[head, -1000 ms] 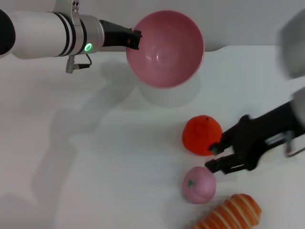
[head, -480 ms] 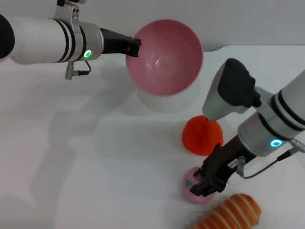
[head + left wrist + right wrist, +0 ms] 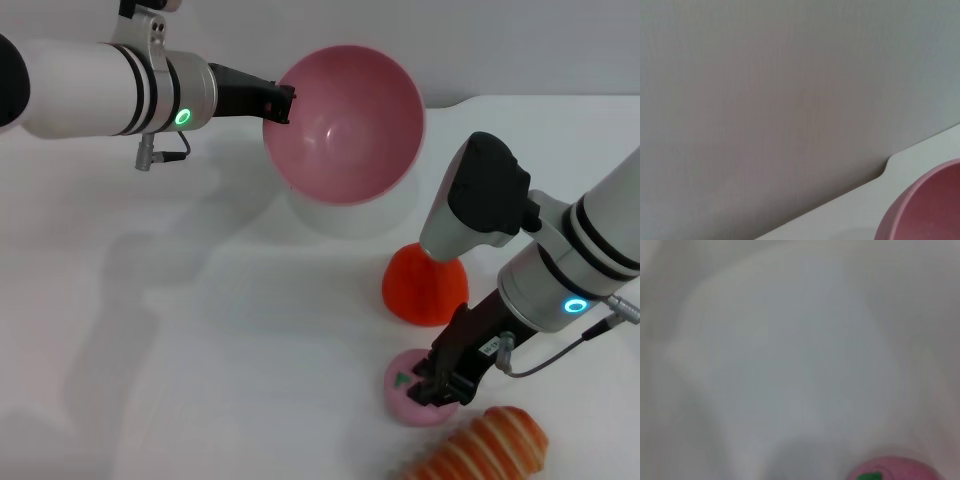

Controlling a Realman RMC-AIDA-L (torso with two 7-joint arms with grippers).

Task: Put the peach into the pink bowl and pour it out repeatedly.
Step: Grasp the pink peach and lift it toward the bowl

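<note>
Head view, right tool (image 3: 438, 390): set down directly over the peach (image 3: 408, 390), fingers astride its right side; whether they have closed on it cannot be told.
Head view, peach: on the table (image 3: 200, 380), under the tool tip; round, no long axis to align.
Head view, left tool (image 3: 283, 101): pinching the rim of the pink bowl (image 3: 345, 125), held raised and tilted, well apart from the right tool, up and to its left.
Head view, neighbours: orange fruit (image 3: 420, 285) just beyond the tool; striped bread (image 3: 485, 450) just in front of it, crowding the lift path.
Left wrist view: bowl rim only; table edge beyond.
Right wrist view: peach top with green leaf mark (image 3: 871, 476), close beneath.
</note>
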